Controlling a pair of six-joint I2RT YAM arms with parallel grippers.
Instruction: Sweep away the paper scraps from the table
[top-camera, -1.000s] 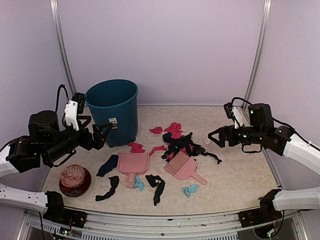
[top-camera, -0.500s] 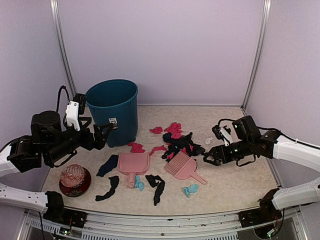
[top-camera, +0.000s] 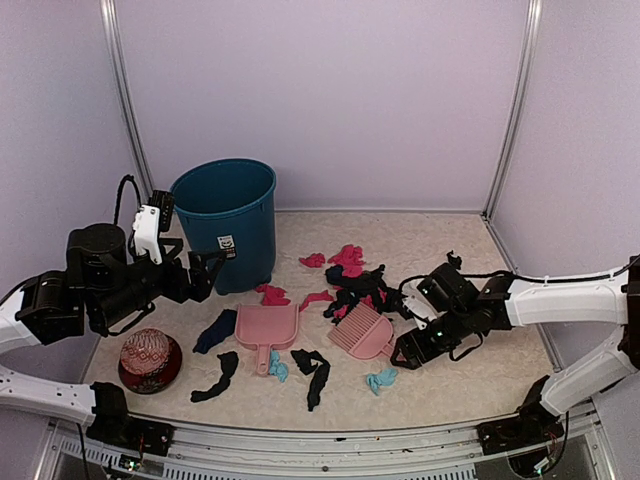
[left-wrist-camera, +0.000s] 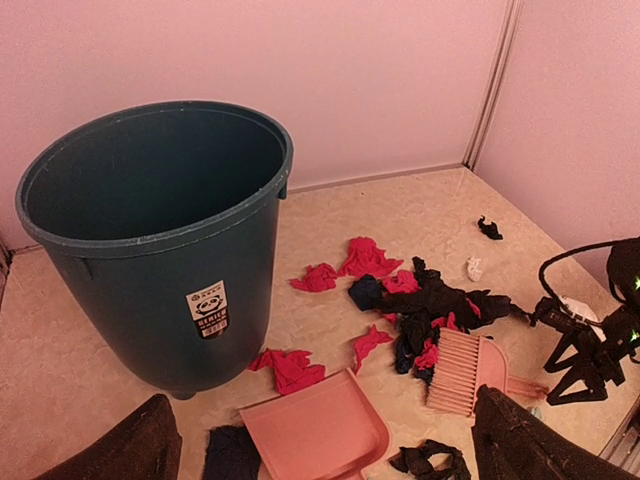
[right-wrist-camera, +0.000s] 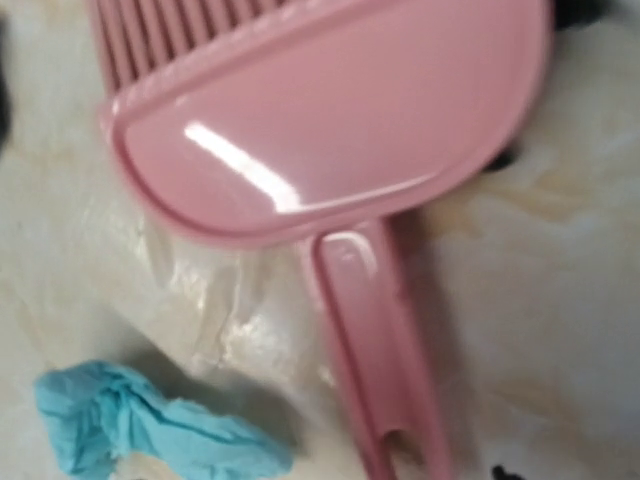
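The paper scraps lie across the beige table (top-camera: 480, 380). A black and magenta pile (top-camera: 362, 283) sits behind the pink brush (top-camera: 360, 333). Loose scraps lie around the pink dustpan (top-camera: 266, 326): magenta (top-camera: 272, 295), dark blue (top-camera: 215, 330), black (top-camera: 314, 368), teal (top-camera: 381, 379). A white scrap (left-wrist-camera: 474, 268) shows in the left wrist view. My right gripper (top-camera: 403, 355) is low over the brush's handle (right-wrist-camera: 370, 330), jaws spread and empty, with the teal scrap (right-wrist-camera: 150, 428) beside it. My left gripper (top-camera: 205, 270) hovers open and empty by the bin, above the dustpan (left-wrist-camera: 315, 430).
A tall teal-blue bin (top-camera: 228, 222) stands at the back left. A red patterned ball in a bowl (top-camera: 150, 358) sits at the front left. Lilac walls and metal posts edge the table.
My right arm has dropped and swung left and nearer, from mid-air at the right down to the brush handle. My left arm has barely moved.
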